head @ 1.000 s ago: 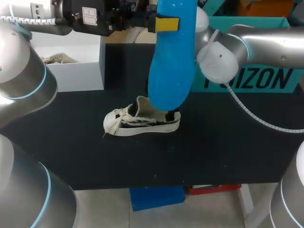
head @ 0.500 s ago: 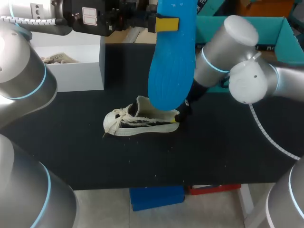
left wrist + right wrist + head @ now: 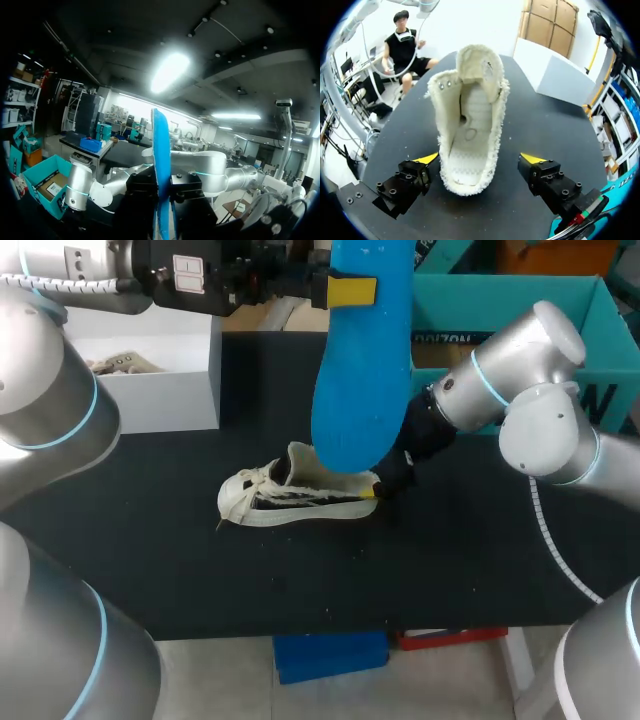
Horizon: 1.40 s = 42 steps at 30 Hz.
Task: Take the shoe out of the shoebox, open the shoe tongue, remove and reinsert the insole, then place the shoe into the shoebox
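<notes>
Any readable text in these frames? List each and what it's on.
None reads whole.
Front wall of the teal shoebox: dark lettering, mostly hidden behind the right arm.
Its inner wall: print too small.
White stickers on the left arm: too small.
Oval stamp inside the shoe: blurred.
The blue insole: no print shows.

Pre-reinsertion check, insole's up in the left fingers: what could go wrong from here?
1. Right gripper is open, fingers either side of the shoe at its heel; closing off-centre could shove it sideways.
2. Left gripper holds the insole high over the shoe; lowered, its free end may catch the raised tongue.
</notes>
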Each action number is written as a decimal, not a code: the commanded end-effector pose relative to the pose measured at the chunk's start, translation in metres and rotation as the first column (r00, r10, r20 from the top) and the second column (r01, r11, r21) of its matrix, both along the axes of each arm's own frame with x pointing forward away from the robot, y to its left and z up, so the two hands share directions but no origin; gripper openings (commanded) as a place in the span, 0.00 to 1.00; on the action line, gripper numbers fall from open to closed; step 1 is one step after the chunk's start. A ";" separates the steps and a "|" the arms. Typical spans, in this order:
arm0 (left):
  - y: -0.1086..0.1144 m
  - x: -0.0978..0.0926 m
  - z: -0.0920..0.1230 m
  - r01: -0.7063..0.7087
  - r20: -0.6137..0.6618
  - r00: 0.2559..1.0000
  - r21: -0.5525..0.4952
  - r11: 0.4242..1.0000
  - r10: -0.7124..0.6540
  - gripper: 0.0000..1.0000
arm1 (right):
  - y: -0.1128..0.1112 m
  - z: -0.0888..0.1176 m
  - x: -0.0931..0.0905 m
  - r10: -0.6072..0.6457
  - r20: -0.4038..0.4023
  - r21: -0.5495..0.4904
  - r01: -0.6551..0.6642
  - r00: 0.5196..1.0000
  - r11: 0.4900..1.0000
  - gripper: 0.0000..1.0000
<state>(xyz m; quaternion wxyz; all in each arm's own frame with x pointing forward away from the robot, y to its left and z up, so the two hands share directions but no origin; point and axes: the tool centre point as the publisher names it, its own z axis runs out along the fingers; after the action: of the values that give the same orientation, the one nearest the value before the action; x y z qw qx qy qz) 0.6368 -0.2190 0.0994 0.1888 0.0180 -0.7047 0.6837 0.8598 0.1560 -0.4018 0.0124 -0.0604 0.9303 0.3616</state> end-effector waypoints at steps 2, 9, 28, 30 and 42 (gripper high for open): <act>-0.001 0.000 -0.001 -0.002 0.000 1.000 0.000 1.000 0.002 0.00 | 0.000 -0.007 -0.004 -0.013 -0.005 0.037 0.013 1.000 0.999 1.00; -0.001 0.000 -0.001 -0.002 0.000 1.000 0.000 1.000 0.002 0.00 | 0.004 -0.020 -0.008 -0.025 -0.034 0.088 0.028 0.999 0.996 1.00; -0.001 0.000 -0.001 -0.002 0.000 1.000 0.000 1.000 0.002 0.00 | 0.001 -0.044 -0.017 -0.050 -0.098 0.163 0.066 0.994 0.984 1.00; -0.001 0.000 -0.001 -0.002 0.000 1.000 0.000 1.000 0.002 0.00 | 0.001 -0.046 -0.018 -0.049 -0.104 0.169 0.067 0.993 0.983 1.00; -0.001 0.000 -0.001 -0.002 0.000 1.000 0.000 1.000 0.002 0.00 | -0.009 -0.037 -0.021 -0.064 -0.099 0.117 0.075 0.993 0.990 1.00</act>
<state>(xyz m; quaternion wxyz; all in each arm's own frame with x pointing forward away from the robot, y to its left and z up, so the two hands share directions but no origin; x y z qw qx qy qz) 0.6368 -0.2190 0.0994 0.1888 0.0180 -0.7047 0.6837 0.8413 0.1519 -0.4486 -0.0159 -0.0131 0.9001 0.4352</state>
